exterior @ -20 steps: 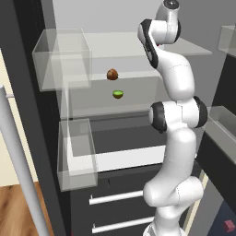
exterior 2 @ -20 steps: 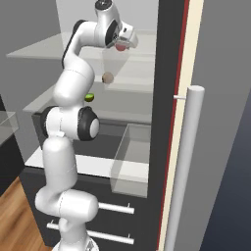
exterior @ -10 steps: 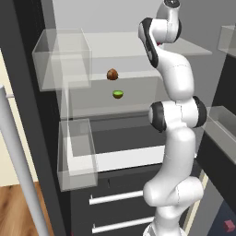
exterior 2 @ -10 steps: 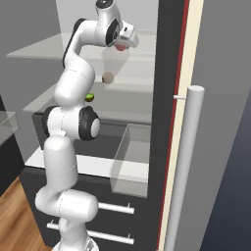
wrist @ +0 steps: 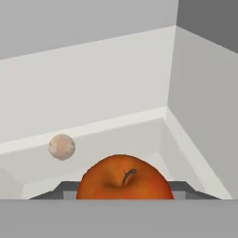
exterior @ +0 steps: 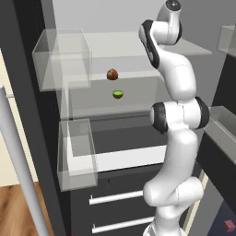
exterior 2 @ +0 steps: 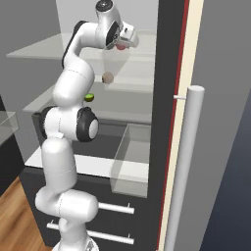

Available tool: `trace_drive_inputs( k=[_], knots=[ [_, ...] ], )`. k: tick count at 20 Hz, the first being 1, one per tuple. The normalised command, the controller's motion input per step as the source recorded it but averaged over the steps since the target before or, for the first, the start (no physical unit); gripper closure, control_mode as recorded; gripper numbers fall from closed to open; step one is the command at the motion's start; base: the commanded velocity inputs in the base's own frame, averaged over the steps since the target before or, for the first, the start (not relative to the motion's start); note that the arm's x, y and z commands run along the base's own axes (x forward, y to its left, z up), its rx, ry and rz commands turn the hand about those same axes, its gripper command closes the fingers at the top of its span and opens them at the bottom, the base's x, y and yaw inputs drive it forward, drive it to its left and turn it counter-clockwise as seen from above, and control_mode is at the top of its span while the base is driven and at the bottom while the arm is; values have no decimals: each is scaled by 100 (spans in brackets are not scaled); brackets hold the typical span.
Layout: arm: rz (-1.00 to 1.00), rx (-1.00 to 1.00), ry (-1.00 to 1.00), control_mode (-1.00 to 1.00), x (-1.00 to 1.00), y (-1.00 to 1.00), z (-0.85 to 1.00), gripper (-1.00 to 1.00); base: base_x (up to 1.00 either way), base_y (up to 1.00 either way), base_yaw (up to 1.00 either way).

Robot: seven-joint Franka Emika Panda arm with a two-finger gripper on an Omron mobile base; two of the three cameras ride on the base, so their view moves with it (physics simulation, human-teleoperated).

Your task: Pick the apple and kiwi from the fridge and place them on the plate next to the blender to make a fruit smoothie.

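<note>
1. Standing open at the left of the left base view, the fridge (exterior: pixel 27 69) shows a dark grey frame, a pale interior, glass shelves and clear bins (exterior: pixel 62 60); its long grey bar handle (exterior: pixel 20 166) slants down the lower left edge.
2. Near the centre of that view, the brown round ball (exterior: pixel 112 74) sits on a shelf, with the kiwi (exterior: pixel 118 94) just below it, its bright green face tilted upward.
3. Right of them, the white arm (exterior: pixel 177 138) rises to the upper right of the frame.
4. In the right base view, the gripper (exterior 2: pixel 123 45) sits at upper centre on the top shelf, the red apple (exterior 2: pixel 120 47) at its tip.
5. In the hand view, the apple (wrist: pixel 124 180) fills the lower centre: shiny orange-red, round, with no long axis, its dark stem dimple facing the camera.
6. Dark finger tips (wrist: pixel 183 188) flank it on both sides; whether they press it cannot be told.
</note>
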Motion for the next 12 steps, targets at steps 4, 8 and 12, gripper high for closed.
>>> trace_drive_inputs(
  k=[4, 8, 12],
  knots=[
    [0, -4, -24, -100, -20, 0, -37, 100, 0, 0, 0],
    [0, -5, -34, -100, -61, 0, -6, 100, 0, 0, 0],
    [0, -7, -42, -100, -97, 17, 0, 100, 0, 0, 0]
  ],
)
